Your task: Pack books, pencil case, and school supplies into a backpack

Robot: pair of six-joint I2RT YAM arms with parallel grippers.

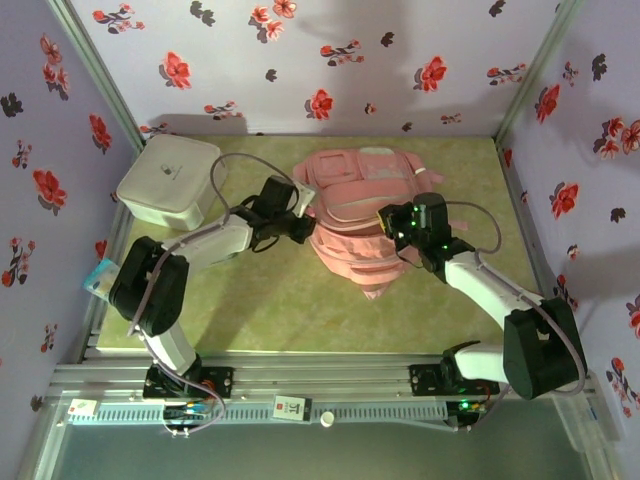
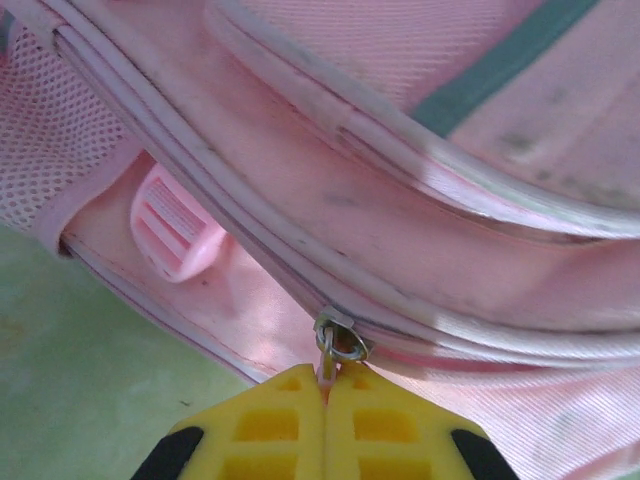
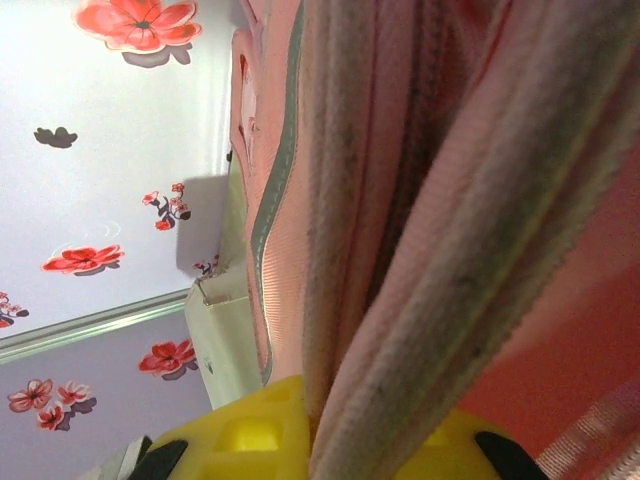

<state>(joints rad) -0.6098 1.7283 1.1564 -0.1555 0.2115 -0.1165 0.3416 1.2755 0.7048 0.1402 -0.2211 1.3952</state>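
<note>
The small dark mark on the lid of the white box (image 1: 170,180), at the far left, is too small to read, and so is the label (image 1: 290,407) on the near rail. The box is lidded and its contents are hidden. The pink backpack (image 1: 365,215) lies on the green table (image 1: 280,310), centre-far, its inside hidden. The left gripper (image 2: 325,385) is pinched closed on the zip pull (image 2: 340,345) at the backpack's left edge. The right gripper (image 3: 320,420) clamps a fold of the backpack's fabric on its right side.
</note>
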